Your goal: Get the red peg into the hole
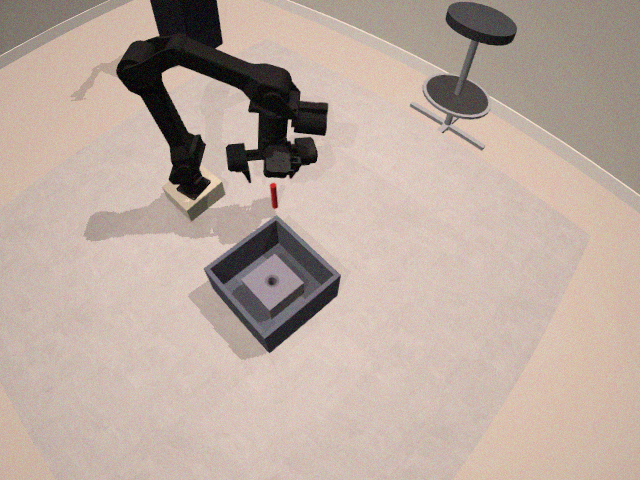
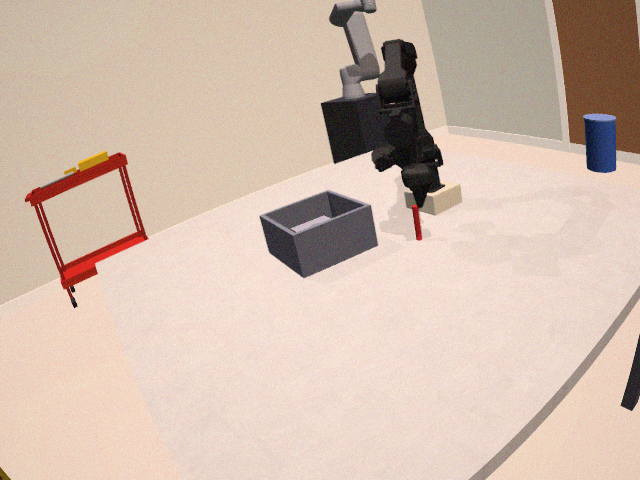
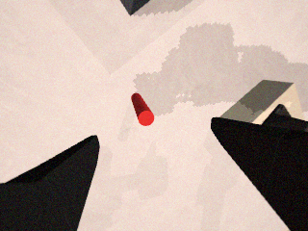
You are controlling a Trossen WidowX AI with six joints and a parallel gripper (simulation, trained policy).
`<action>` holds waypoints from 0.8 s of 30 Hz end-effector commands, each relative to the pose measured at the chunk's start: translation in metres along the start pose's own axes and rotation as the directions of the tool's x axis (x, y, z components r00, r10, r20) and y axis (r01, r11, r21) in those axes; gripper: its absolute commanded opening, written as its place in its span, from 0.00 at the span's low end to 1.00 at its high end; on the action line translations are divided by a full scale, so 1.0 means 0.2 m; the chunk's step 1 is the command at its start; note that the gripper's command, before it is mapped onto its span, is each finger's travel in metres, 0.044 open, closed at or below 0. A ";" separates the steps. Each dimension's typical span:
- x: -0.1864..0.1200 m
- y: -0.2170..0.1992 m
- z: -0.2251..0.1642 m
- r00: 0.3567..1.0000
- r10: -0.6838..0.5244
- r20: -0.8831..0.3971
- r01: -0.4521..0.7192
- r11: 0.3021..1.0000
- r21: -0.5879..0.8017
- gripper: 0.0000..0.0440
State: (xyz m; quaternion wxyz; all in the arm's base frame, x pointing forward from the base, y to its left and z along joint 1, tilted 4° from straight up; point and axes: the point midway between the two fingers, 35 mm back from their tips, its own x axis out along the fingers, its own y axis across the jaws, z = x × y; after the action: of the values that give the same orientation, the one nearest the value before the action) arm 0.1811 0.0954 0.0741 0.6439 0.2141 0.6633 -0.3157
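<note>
The red peg (image 1: 273,196) (image 2: 417,223) (image 3: 145,117) stands upright on the table near one corner of the open grey box (image 1: 305,315) (image 2: 338,241). In the wrist view it shows ahead of the fingertips, between their lines. The light plate (image 1: 258,279) with a dark round hole (image 1: 272,281) lies at the bottom of the box; the hole is empty. My gripper (image 1: 271,178) (image 3: 156,131) is wide open and empty, pointing down above the peg's level and slightly behind it in the top view. In the exterior view, a fingertip hangs just over the peg's top.
The arm's pale base block (image 1: 210,197) (image 2: 448,198) (image 3: 244,103) is beside the peg. The box's raised walls stand around the plate. A stool (image 1: 480,23), a red frame (image 2: 82,178) and a blue cylinder (image 2: 600,144) are in the background.
</note>
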 end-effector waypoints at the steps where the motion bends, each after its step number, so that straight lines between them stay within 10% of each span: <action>1: 0.06 0.01 0.00 1.000 -0.014 0.011 0.014 1.000 0.001 1.00; 14: 0.32 0.06 0.03 0.998 -0.022 0.060 0.023 1.000 -0.006 0.96; 24: 0.43 0.03 0.02 0.996 -0.074 0.052 0.074 0.997 -0.007 0.38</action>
State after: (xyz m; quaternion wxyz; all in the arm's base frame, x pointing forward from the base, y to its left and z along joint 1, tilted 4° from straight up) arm 0.1819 0.0878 -0.0093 0.6509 0.1834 0.6540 -0.3390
